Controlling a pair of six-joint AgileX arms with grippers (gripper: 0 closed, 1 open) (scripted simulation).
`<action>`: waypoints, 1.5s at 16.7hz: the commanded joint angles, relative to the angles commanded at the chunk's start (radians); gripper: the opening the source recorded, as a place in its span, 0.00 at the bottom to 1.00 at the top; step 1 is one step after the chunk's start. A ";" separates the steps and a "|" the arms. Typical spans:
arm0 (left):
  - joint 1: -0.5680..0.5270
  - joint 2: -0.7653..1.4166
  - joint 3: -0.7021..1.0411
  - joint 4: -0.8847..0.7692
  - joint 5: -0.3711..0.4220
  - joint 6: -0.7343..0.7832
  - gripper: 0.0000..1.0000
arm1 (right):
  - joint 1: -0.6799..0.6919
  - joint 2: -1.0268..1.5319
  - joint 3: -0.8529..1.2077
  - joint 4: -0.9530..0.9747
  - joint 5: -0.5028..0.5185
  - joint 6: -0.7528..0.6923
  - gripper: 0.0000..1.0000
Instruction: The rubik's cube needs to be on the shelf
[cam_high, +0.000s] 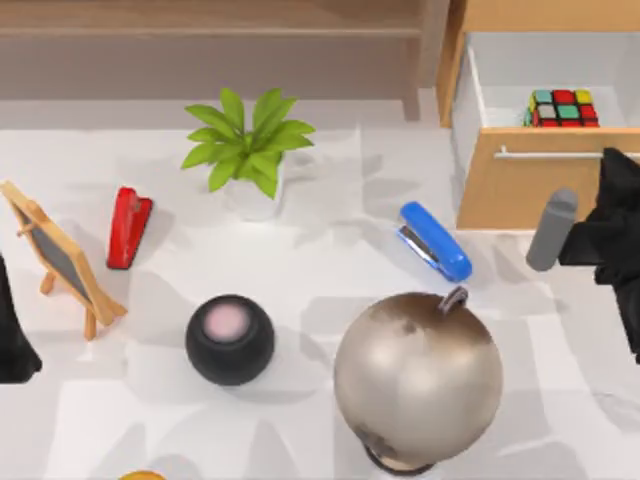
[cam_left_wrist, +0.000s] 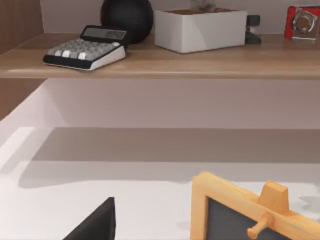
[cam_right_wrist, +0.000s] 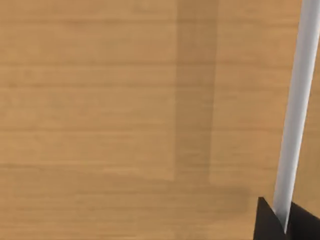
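Observation:
The rubik's cube (cam_high: 562, 108) lies inside the open drawer (cam_high: 520, 185) of the wooden unit at the back right. The long wooden shelf (cam_high: 200, 30) runs along the back; in the left wrist view the shelf (cam_left_wrist: 200, 62) carries a calculator (cam_left_wrist: 85, 47), a black ball and a white box. My right gripper (cam_high: 612, 168) is at the right end of the drawer's metal handle (cam_right_wrist: 296, 100). In the right wrist view my right gripper (cam_right_wrist: 285, 222) has a black finger on each side of the bar. My left gripper (cam_high: 12, 345) is parked at the table's left edge.
On the table stand a potted plant (cam_high: 250, 145), a red stapler (cam_high: 128, 227), a blue stapler (cam_high: 435, 240), a small chalkboard easel (cam_high: 60, 258), a black ball (cam_high: 229, 340) and a large bronze globe (cam_high: 418, 378).

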 joint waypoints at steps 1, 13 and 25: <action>0.000 0.000 0.000 0.000 0.000 0.000 1.00 | 0.006 -0.005 -0.043 0.021 0.008 0.000 0.00; 0.000 0.000 0.000 0.000 0.000 0.000 1.00 | 0.040 -0.038 -0.145 0.097 0.040 -0.001 0.30; 0.000 0.000 0.000 0.000 0.000 0.000 1.00 | 0.040 -0.038 -0.145 0.097 0.040 -0.001 1.00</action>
